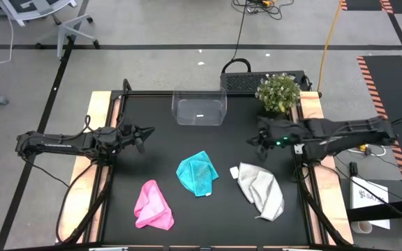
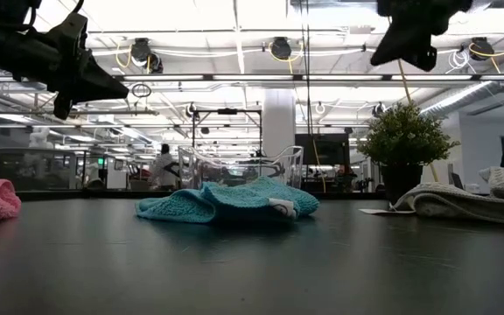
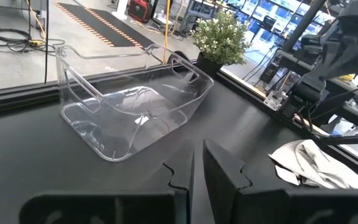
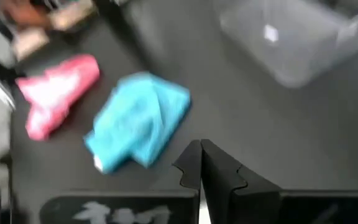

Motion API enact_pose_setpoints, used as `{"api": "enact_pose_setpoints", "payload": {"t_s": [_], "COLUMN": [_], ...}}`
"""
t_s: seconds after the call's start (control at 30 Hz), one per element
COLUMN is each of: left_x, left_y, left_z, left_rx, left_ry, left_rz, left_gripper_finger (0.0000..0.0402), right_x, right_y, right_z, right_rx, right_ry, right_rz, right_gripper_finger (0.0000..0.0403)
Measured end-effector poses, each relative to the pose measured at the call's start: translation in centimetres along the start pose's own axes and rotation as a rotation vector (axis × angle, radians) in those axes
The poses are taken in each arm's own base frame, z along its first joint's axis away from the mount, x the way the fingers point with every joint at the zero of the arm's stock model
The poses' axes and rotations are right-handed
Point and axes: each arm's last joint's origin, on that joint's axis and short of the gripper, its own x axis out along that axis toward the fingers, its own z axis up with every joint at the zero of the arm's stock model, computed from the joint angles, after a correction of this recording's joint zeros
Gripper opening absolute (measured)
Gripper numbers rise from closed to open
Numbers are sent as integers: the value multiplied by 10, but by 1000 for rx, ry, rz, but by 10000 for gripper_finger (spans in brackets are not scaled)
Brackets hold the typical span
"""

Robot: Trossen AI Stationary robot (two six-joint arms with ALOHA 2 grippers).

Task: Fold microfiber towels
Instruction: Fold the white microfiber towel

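Three towels lay crumpled in front of the tub point(image 1: 199, 108) — teal towel point(image 1: 197, 172) nearest it, pink towel point(image 1: 153, 205) farther off to its left, grey towel point(image 1: 260, 189) to its right. The left gripper point(image 1: 145, 133) hovered left of the tub, fingers nearly together, holding nothing; the right gripper point(image 1: 255, 139) hovered right of it, fingers pressed together — also empty.

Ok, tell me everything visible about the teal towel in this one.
The teal towel is a soft, nubbly microfiber cloth, lying crumpled and loosely bunched rather than folded flat, with a small white tag at one edge. It sits on the black table near the middle, between the pink and pale grey towels, touching neither. No gripper touches it.
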Motion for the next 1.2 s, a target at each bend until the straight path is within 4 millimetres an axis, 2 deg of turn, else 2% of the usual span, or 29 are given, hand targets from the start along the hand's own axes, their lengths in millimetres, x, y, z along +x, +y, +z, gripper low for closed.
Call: {"api": "enact_pose_setpoints", "payload": {"t_s": [0.13, 0.23, 0.37, 0.5, 0.7, 0.87, 1.1, 1.2], "left_x": [0, 0, 0, 0, 0, 0, 0, 0], "left_y": [0, 0, 0, 0, 0, 0, 2, 3], "left_z": [0, 0, 0, -1, -1, -1, -4, -5], "left_rx": [14, 14, 16, 21, 25, 24, 23, 6], "left_ry": [0, 1, 2, 7, 7, 7, 38, 51], "left_rz": [0, 0, 1, 3, 3, 3, 20, 28], "left_gripper_finger": [35, 35, 35, 35, 35, 35, 35, 35], "right_x": [11, 23, 40, 48, 45, 44, 61, 67], "right_y": [15, 27, 45, 63, 88, 102, 117, 123], "right_z": [10, 7, -12, -37, -65, -79, -85, -93], "right_rx": [-22, -21, -13, -21, -14, -53, -81, -103], "right_ry": [242, 412, 609, 742, 819, 822, 784, 827], "right_rz": [-21, -8, 12, -32, -40, 2, 79, 111], "right_gripper_finger": [0, 0, 0, 0, 0, 6, 57, 83]}}
